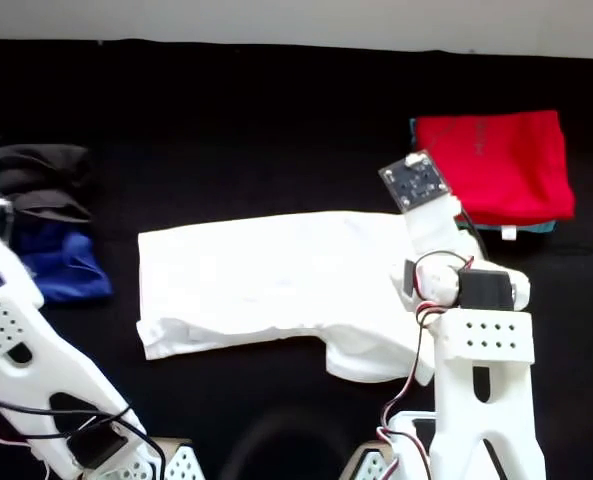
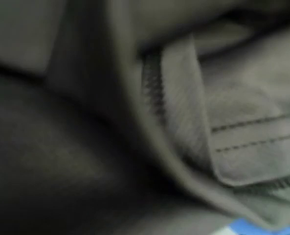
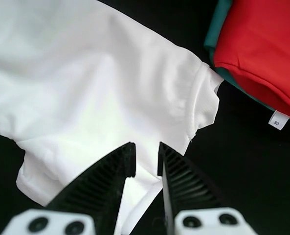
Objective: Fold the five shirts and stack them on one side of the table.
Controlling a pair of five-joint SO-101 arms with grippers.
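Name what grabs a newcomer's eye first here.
The white shirt, spread part-folded across the middle of the black table, stands out most, with the right tool over its right end. At the far right a folded red shirt lies on a teal shirt. At the left edge a dark shirt and a blue shirt lie bunched.
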